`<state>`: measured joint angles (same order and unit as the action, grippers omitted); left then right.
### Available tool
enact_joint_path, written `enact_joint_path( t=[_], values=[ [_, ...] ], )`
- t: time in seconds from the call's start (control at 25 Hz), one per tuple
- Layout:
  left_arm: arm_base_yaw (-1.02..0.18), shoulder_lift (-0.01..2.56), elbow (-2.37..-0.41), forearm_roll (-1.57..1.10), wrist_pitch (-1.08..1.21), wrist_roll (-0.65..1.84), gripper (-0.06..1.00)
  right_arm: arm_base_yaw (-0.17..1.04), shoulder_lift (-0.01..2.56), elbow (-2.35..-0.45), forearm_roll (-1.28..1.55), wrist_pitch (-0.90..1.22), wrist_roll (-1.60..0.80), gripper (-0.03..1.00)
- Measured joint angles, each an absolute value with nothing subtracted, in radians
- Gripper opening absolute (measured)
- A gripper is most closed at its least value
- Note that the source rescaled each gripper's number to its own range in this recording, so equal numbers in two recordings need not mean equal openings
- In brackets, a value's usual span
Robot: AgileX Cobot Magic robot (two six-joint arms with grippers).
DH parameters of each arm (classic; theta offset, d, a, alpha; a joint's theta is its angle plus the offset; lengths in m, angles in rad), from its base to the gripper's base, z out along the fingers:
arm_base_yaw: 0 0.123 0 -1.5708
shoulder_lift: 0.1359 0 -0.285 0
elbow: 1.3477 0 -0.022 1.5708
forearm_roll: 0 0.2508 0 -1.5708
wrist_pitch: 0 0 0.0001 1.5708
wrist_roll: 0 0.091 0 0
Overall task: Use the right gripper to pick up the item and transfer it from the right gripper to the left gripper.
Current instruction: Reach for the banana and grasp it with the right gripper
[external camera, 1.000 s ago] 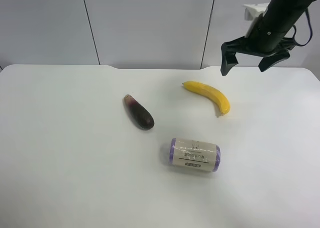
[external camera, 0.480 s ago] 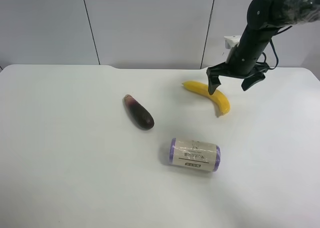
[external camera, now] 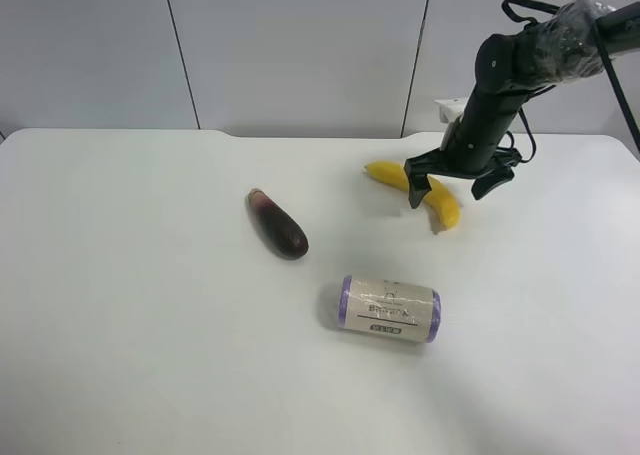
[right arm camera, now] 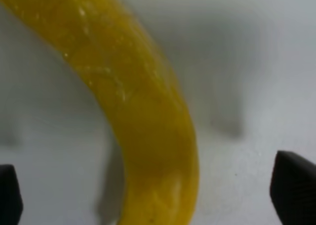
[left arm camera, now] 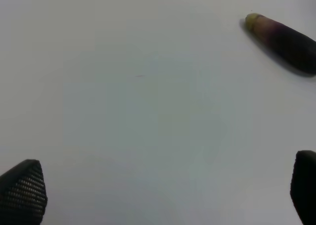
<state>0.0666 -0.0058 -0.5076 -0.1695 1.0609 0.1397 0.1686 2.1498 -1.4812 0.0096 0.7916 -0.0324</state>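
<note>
The right gripper [external camera: 446,193] hangs low over the banana [external camera: 440,205] with its two fingers spread wide, one on each side of the fruit's middle. In the right wrist view the gripper [right arm camera: 150,190] shows only its dark fingertips at the frame's edges, and the banana [right arm camera: 143,111] runs between them, touched by neither. The banana lies flat on the white table [external camera: 150,325], on its curved side, well apart from the eggplant [external camera: 278,225] and the roll [external camera: 390,309]. I judge it to be light and fairly stiff along its length, with a smooth skin that may slide under hard pads and flesh that bruises if squeezed hard. The thick middle of the curve looks like the best place to hold it: the fingers should close across its width, firmly enough to stop it turning. The tapered ends are narrower and would probably let it swing or slip. Gripping slightly off centre would leave a free length for the other arm to take at the handover. The left gripper [left arm camera: 163,190] is also spread, over bare table, with the eggplant [left arm camera: 284,39] off to one side of its view and nothing between its tips.
</note>
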Motion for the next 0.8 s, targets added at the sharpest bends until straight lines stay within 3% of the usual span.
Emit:
enact_joint_path(
  t=[0.32, 0.4, 0.68, 0.8],
  values=[
    [0.067, -0.006, -0.508, -0.169, 1.061, 0.14, 1.0, 0.169, 2.182, -1.481, 0.01, 0.783, -0.037, 0.85],
    [0.067, -0.006, -0.508, -0.169, 1.061, 0.14, 1.0, 0.169, 2.183, -1.481, 0.01, 0.783, -0.039, 0.79],
    [0.067, -0.006, -0.508, -0.169, 1.061, 0.14, 1.0, 0.169, 2.183, -1.481, 0.01, 0.784, -0.041, 0.3],
    [0.067, -0.006, -0.508, -0.169, 1.061, 0.14, 1.0, 0.169, 2.183, -1.481, 0.01, 0.785, -0.041, 0.14]
  ],
)
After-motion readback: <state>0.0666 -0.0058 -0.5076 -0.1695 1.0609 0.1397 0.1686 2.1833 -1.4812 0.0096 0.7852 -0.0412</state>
